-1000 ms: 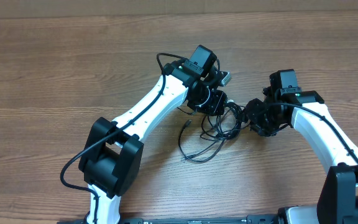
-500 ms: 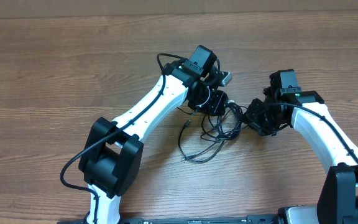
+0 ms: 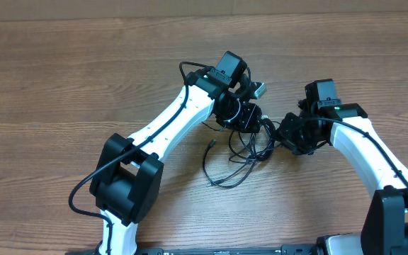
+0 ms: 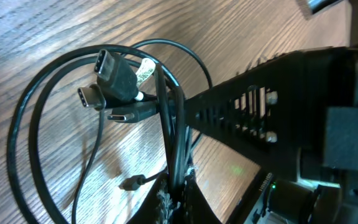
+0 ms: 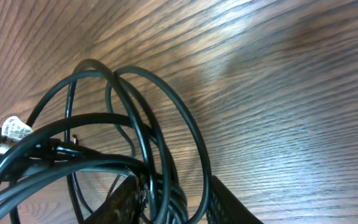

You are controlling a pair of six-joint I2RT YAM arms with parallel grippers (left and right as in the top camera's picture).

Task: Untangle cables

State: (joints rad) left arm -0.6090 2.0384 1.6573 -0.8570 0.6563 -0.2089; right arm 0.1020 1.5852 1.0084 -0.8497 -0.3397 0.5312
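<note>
The cables (image 3: 250,147) are thin black cords bunched in a loose tangle at mid-table between my two grippers. One loop trails toward the front (image 3: 222,177), and a small plug end (image 3: 212,142) lies to its left. My left gripper (image 3: 252,119) is shut on several strands at the tangle's upper left. In the left wrist view those strands run up from the shut jaws (image 4: 178,186) to three USB-C plugs (image 4: 110,68). My right gripper (image 3: 283,133) is closing around the tangle's right side. In the right wrist view a thick bundle of cables (image 5: 157,177) sits between its fingers (image 5: 173,199).
The wooden table (image 3: 62,85) stretches wide to the left and to the back. The two wrists are close together. The right arm's black gripper body (image 4: 272,118) fills the right half of the left wrist view. A white tag (image 5: 16,129) hangs on one cord.
My right gripper has partly closed around the bundle. The tangle and its trailing loop have shifted slightly. The left arm has held still.
</note>
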